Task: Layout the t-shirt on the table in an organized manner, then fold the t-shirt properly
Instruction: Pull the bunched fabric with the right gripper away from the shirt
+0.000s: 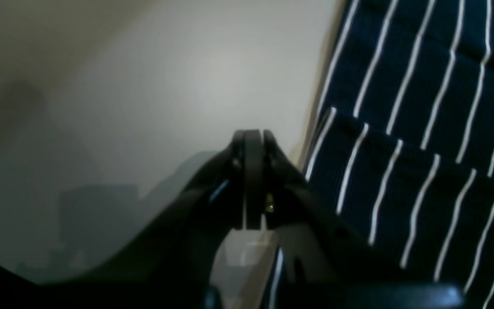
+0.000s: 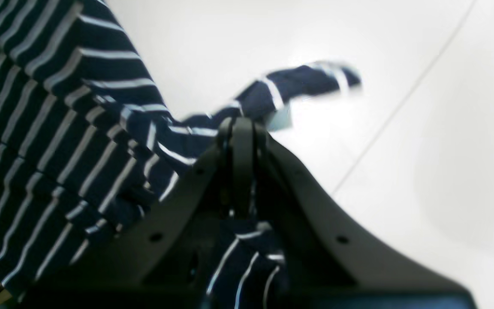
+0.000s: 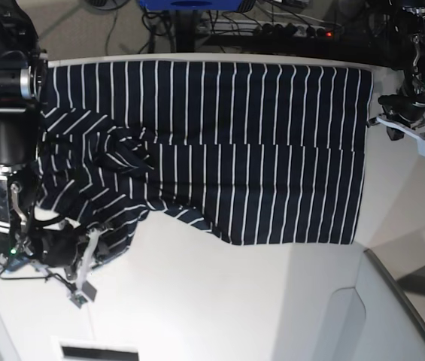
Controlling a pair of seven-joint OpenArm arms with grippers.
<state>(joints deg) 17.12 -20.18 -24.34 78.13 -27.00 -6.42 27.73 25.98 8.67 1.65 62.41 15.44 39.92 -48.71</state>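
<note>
Right gripper (image 2: 242, 128) is pinching a bunched sleeve of the limp, light shirt (image 3: 257, 150) lying on the table (image 3: 220, 301) w/ that end rumpled, left gripper (image 1: 253, 141) sitting shut & empty beside the hem; corners/seams prob. best holds.

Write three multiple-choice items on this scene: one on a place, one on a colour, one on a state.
1. Where is the t-shirt bunched up?
A. At the end by the right pincer
B. At the end by the left pincer
C. In the middle

2. What colour are its stripes?
A. Red
B. White
C. Yellow

3. What is the right pincer doing?
A. Standing wide open
B. Shut on bare table
C. Shut on shirt fabric

Answers: 1 A, the base view shows crumpled folds there and flat cloth elsewhere. 2 B, thin white lines on navy. 3 C, striped cloth passes between its closed jaws in the right wrist view.
</note>
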